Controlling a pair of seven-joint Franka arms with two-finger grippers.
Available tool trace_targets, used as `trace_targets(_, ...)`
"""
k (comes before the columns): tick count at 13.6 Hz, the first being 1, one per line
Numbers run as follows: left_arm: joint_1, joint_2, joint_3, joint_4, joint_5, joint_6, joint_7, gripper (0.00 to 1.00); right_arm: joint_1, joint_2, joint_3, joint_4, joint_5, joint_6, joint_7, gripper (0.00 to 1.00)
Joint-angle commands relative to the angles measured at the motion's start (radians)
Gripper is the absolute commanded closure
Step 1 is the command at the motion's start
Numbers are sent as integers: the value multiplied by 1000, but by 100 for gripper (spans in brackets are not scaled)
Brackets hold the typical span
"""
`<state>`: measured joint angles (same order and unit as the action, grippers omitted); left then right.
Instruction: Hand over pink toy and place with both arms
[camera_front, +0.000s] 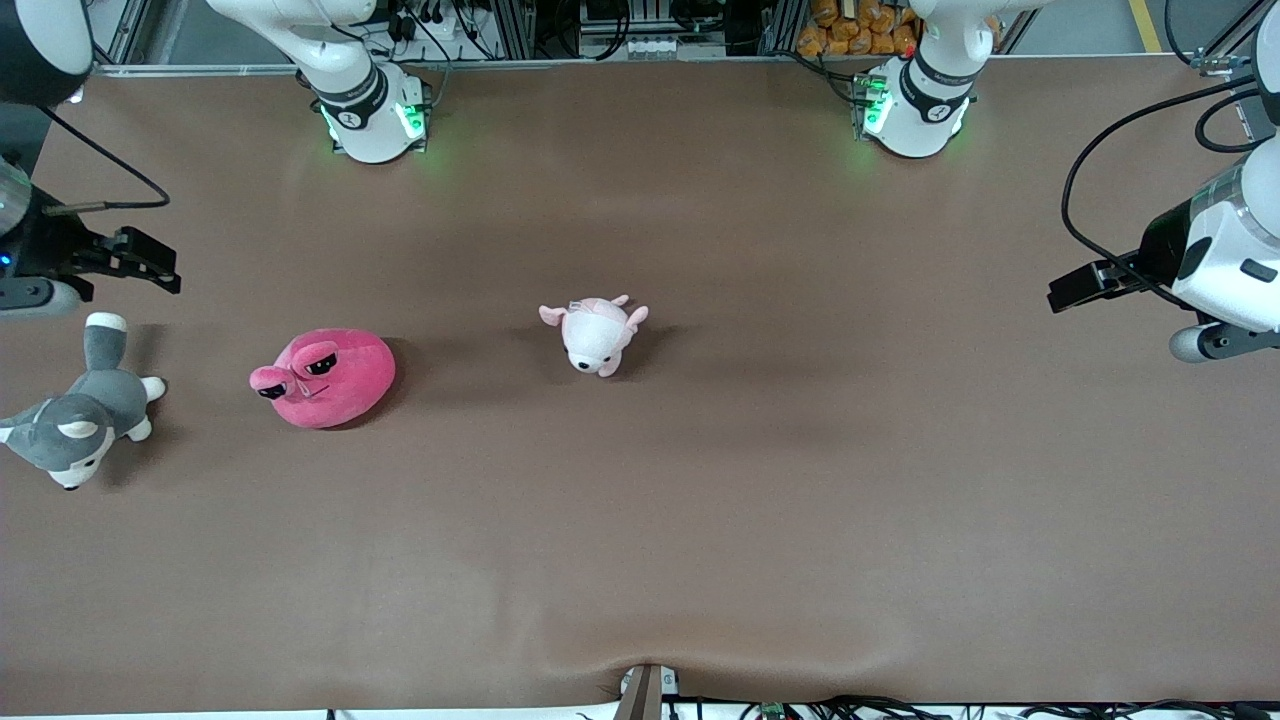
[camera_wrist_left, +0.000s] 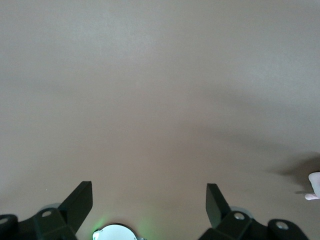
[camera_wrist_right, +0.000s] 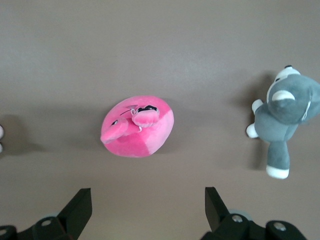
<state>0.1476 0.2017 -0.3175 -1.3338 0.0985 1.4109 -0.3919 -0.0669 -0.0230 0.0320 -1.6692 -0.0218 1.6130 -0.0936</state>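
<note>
The pink toy (camera_front: 325, 378), a round hot-pink plush with black scowling eyes, lies on the brown table toward the right arm's end. It also shows in the right wrist view (camera_wrist_right: 138, 126), ahead of the spread fingers. My right gripper (camera_front: 150, 270) is open and empty, up in the air over the table's edge at the right arm's end, above the grey dog. My left gripper (camera_front: 1075, 290) is open and empty, up over the left arm's end of the table. In the left wrist view the left gripper (camera_wrist_left: 149, 200) has bare table and part of a white robot base between its fingers.
A grey-and-white plush dog (camera_front: 80, 415) lies near the table's edge at the right arm's end, also in the right wrist view (camera_wrist_right: 284, 115). A small pale-pink-and-white plush animal (camera_front: 597, 333) lies near the table's middle. The brown table (camera_front: 760, 480) spreads wide nearer the front camera.
</note>
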Motion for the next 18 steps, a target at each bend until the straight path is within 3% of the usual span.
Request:
trace_targets(1, 3, -18, -9, -2, 6, 3, 27, 0, 7, 9, -6, 81, 49, -89, 92, 0)
trace_targets(6, 6, -22, -9, 5, 10, 3, 54, 0, 15, 8, -17, 117, 80, -180, 147, 0)
trace_targets(7, 9, -33, -6, 2, 6, 3, 64, 0, 50, 9, -41, 118, 76, -185, 147, 0)
trace_targets(9, 7, -44, 6, -2, 0, 3, 122, 0, 163, 8, -165, 118, 71, -185, 146, 0)
trace_targets(10, -8, -63, 32, -16, -3, 3, 140, 0, 177, 6, -184, 117, 71, -186, 144, 0)
trace_targets(14, -193, -195, 217, -193, -13, 57, 142, 0, 125, 1, -158, 117, 71, -194, 105, 0)
trace_targets(16, -238, -240, 262, -254, -14, 75, 142, 0, 9, -2, -57, 118, 71, -196, 77, 0)
trace_targets(18, -229, -254, 264, -265, -31, 63, 143, 0, -28, -2, -23, 123, 71, -209, 74, 0)
